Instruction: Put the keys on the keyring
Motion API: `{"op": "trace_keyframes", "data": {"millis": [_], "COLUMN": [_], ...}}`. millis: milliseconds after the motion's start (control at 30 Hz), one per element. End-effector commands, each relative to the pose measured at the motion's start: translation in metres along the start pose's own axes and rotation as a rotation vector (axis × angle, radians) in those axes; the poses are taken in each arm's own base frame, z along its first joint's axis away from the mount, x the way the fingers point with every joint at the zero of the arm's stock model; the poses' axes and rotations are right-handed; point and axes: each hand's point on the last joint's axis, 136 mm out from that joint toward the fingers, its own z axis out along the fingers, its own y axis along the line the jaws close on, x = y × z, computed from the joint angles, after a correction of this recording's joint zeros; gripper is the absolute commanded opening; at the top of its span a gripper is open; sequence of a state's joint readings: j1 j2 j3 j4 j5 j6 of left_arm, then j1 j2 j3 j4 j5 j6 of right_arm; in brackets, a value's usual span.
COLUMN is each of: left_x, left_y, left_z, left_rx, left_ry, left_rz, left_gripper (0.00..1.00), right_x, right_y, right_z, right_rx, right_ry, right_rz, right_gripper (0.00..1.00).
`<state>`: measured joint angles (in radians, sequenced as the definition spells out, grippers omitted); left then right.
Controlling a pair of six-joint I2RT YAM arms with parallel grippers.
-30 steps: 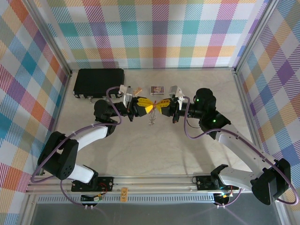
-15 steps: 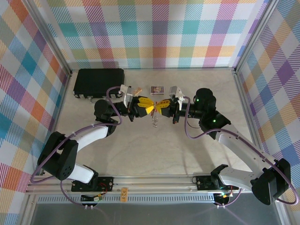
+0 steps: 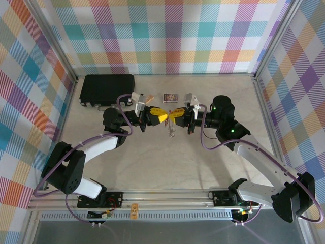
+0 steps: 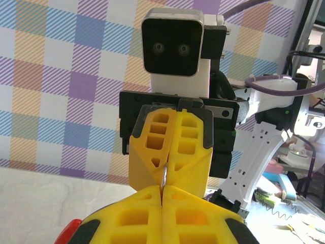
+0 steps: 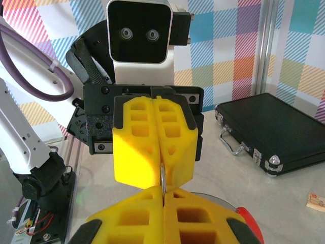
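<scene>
From overhead I see both arms bent inward from their bases, the left gripper (image 3: 163, 115) and right gripper (image 3: 174, 115) tip to tip above mid-table, with the keyring (image 3: 171, 130) dangling just below the meeting point. My left wrist camera looks straight at the right gripper, its yellow fingers (image 4: 190, 147) clenched on a thin metal edge of the ring. My right wrist camera shows the left gripper's fingers (image 5: 134, 152) clamped on that same edge, the black case (image 5: 269, 129) lying on the table behind.
</scene>
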<state>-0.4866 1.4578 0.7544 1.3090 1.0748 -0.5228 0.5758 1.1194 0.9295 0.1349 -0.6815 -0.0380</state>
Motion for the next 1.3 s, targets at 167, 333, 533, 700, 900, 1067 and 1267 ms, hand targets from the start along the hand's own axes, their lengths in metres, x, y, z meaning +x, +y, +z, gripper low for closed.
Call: {"op": "trace_keyframes", "data": {"millis": [167,333,533,700,900,1067,1267], "left_x": [0.004,0.028,0.047,0.048,0.061,0.06,0.061], "left_y": [-0.002,0.014,0.021,0.016,0.009,0.006,0.004], "left_z": [-0.002,-0.007,-0.016,-0.016,-0.014,-0.013,-0.011], "left_rx": [0.022,-0.037,-0.129,-0.14,-0.149,-0.146,-0.137], "left_ry": [0.029,0.105,0.218,0.233,0.327,0.323,0.323], "left_rz": [0.068,0.057,0.117,0.15,0.189,0.196,0.196], "left_gripper": [0.0,0.0,0.0,0.0,0.0,0.0,0.0], "right_x": [0.008,0.028,0.037,0.039,0.032,0.04,0.052], "right_y": [-0.011,-0.018,-0.022,-0.025,-0.019,-0.014,-0.01], "right_z": [-0.008,-0.017,-0.021,-0.018,-0.011,-0.004,0.003], "right_rx": [0.089,0.147,0.16,0.137,0.067,0.021,-0.023], "right_ry": [0.125,0.277,0.376,0.472,0.51,0.557,0.604], "right_rz": [-0.058,-0.047,-0.041,-0.04,-0.022,0.0,0.028], "right_gripper": [0.21,0.24,0.25,0.22,0.23,0.24,0.25]}}
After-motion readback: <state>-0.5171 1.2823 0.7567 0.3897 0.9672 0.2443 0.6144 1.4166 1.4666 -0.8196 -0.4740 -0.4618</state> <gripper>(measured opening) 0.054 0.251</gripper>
